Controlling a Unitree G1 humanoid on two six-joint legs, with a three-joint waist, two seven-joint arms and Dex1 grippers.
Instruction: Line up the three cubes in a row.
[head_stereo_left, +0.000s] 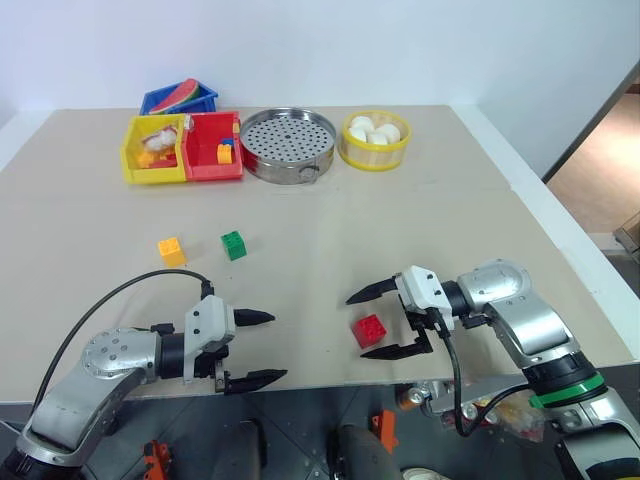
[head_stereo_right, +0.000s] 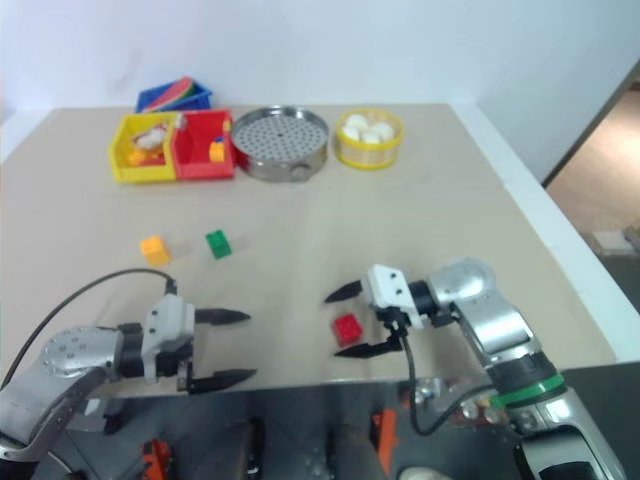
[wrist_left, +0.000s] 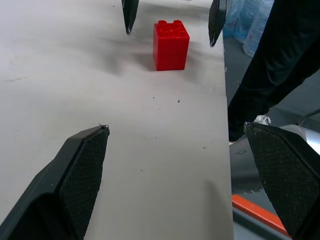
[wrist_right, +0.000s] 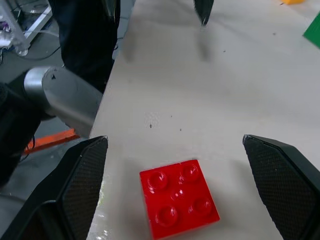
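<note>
The red cube (head_stereo_left: 370, 330) rests near the table's front edge, between the two spread fingers of my right gripper (head_stereo_left: 364, 324), which is open and does not touch it. The right wrist view shows the same red cube (wrist_right: 178, 197) lying between the fingertips. Farther back on the left sit the green cube (head_stereo_left: 233, 245) and the yellow-orange cube (head_stereo_left: 172, 251), side by side with a small gap. My left gripper (head_stereo_left: 270, 347) is open and empty at the front left, pointing toward the red cube (wrist_left: 171, 44).
Along the back stand a blue bin (head_stereo_left: 178, 99), a yellow bin (head_stereo_left: 134, 165), a red bin (head_stereo_left: 216, 170) with small bricks, a metal steamer tray (head_stereo_left: 289, 143) and a yellow bowl (head_stereo_left: 374, 153) of white balls. The table's front edge (head_stereo_left: 320, 385) lies just below the grippers.
</note>
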